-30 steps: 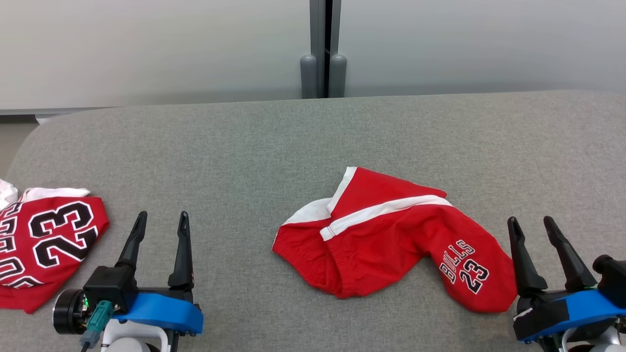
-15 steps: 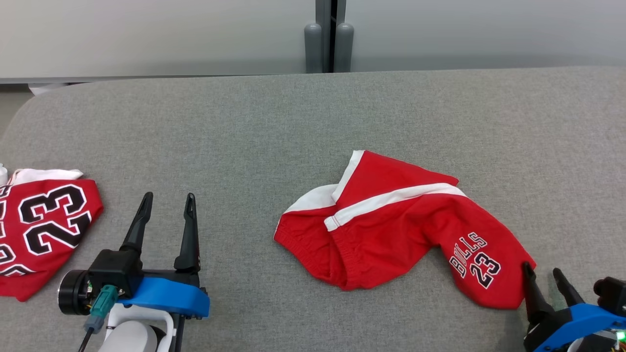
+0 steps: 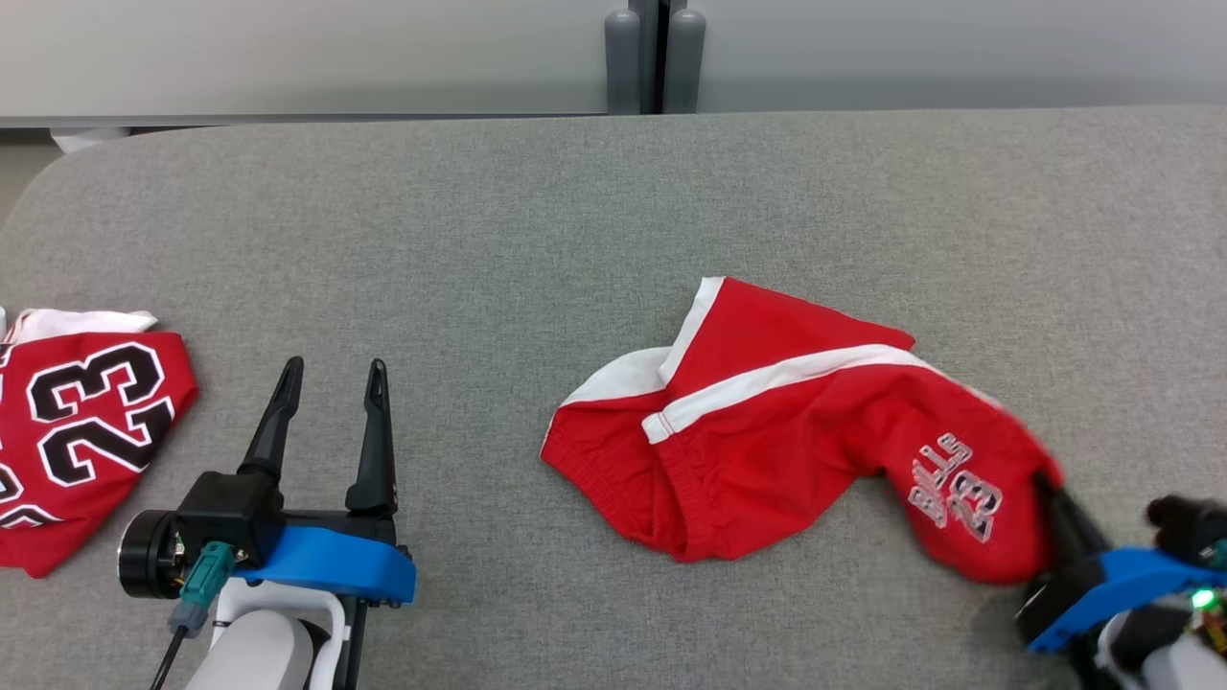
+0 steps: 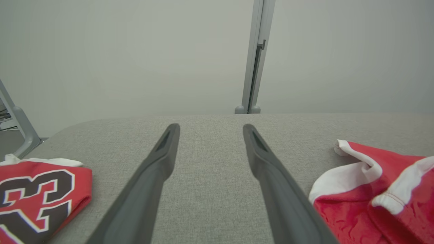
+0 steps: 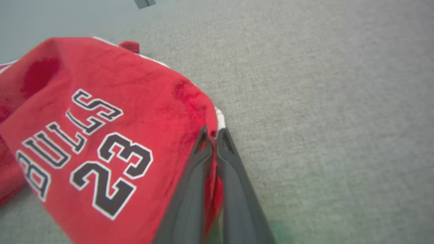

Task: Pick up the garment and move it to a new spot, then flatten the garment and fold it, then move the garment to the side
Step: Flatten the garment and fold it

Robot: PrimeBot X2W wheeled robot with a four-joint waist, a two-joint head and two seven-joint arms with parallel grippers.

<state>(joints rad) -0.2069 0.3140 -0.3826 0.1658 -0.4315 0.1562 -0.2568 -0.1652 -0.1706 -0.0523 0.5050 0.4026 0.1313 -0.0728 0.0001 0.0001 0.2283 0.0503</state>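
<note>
Red shorts lie on the grey tabletop, their four-o'clock corner pinched by the right hand, the left hand spread at eight o'clock.

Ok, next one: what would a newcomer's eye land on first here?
The red shorts printed BULLS 23 lie crumpled right of centre on the grey table. The right gripper is shut on their edge at the near right. A red jersey with a big 23 lies at the far left, and the left gripper stands open between the two, touching neither.
</note>
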